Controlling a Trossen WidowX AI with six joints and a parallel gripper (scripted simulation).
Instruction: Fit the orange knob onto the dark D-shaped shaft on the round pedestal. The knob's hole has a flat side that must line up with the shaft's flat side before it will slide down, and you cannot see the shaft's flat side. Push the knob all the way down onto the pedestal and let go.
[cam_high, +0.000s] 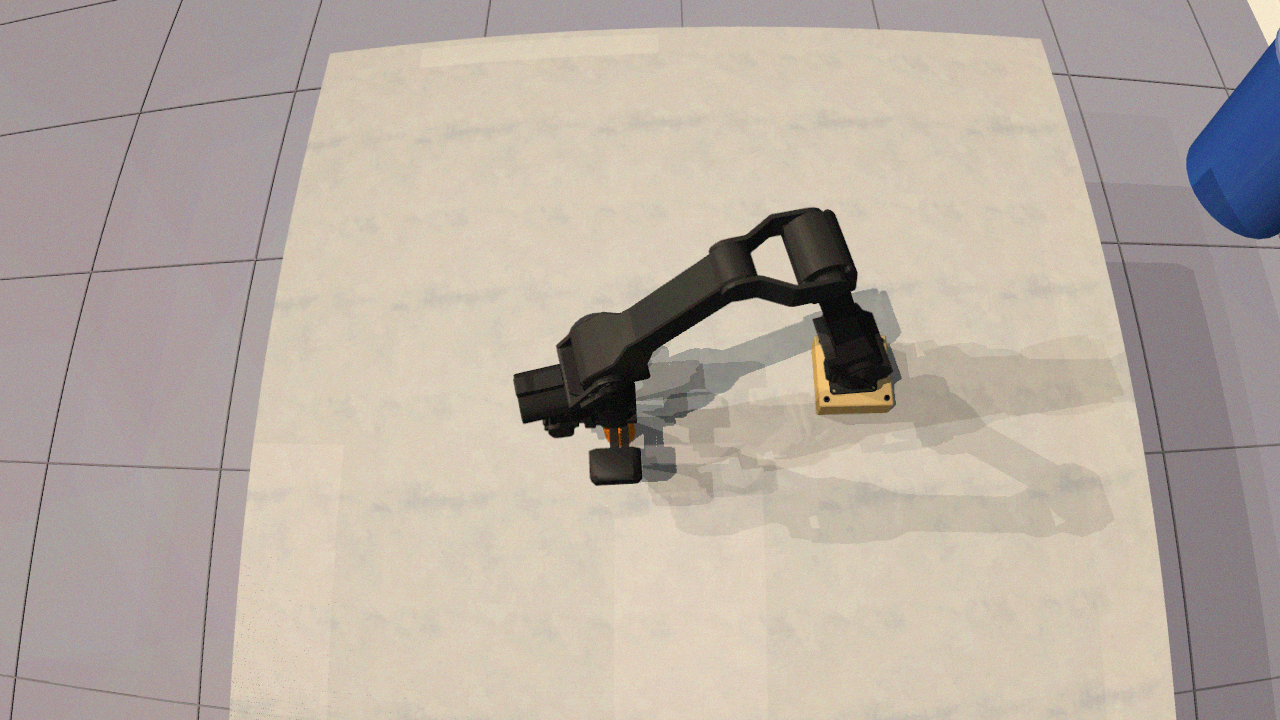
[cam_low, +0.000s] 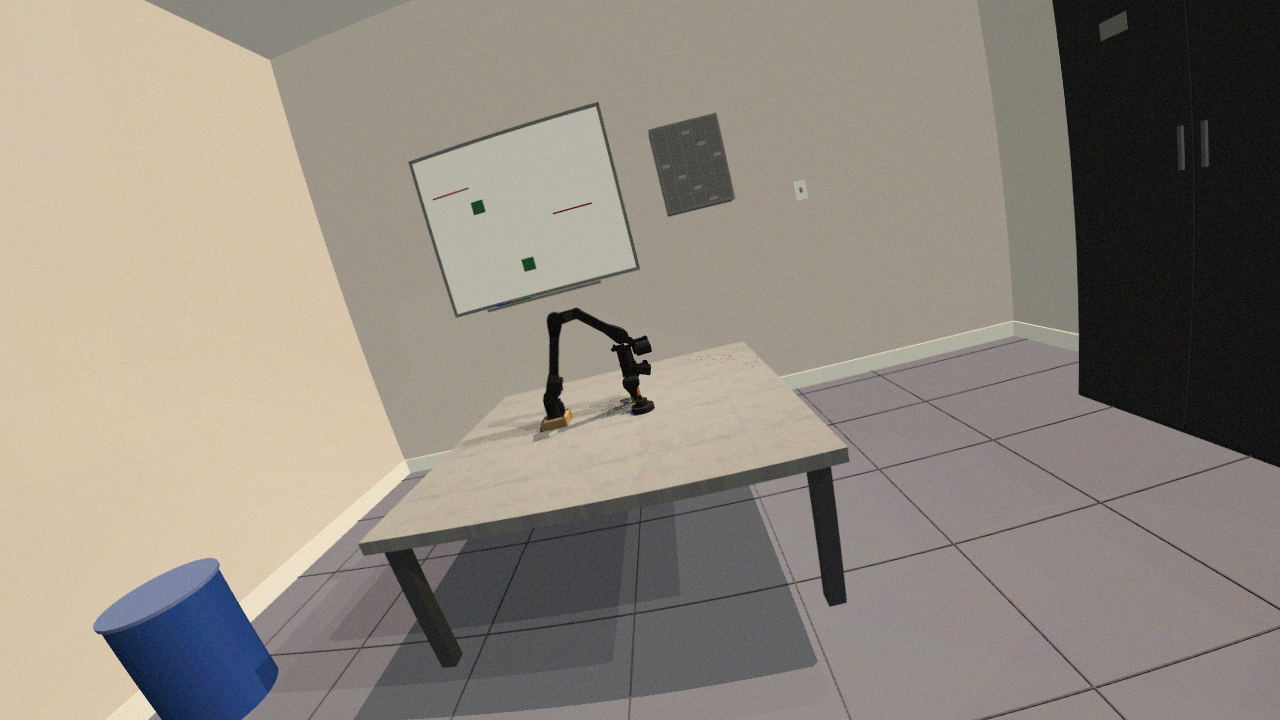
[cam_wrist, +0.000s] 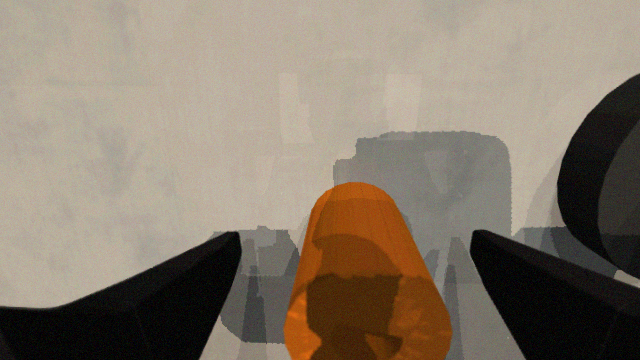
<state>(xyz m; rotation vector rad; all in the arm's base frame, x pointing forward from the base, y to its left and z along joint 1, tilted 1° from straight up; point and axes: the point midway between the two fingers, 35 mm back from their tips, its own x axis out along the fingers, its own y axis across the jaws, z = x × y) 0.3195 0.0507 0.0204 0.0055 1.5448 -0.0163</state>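
Observation:
The orange knob (cam_high: 630, 435) (cam_low: 638, 394) (cam_wrist: 357, 215) seems to stand upright on the table, beside the pedestal and off its shaft. My gripper (cam_wrist: 353, 242) is open around it, one finger on each side, with a gap between the knob and each fingertip in the wrist view. The knob's hole is partly visible. The dark round pedestal (cam_low: 642, 407) (cam_wrist: 577, 175) shows partly at the right edge of the wrist view. Its shaft cannot be made out, and the arm hides the pedestal in the top view.
The arm's yellow base (cam_high: 854, 404) (cam_low: 555, 420) stands on the pale table (cam_high: 447, 582) (cam_low: 581, 465), to the right of the gripper in the top view. A blue bin (cam_high: 1239, 152) (cam_low: 192, 649) is on the floor beyond the table. Arm shadows fall around the knob.

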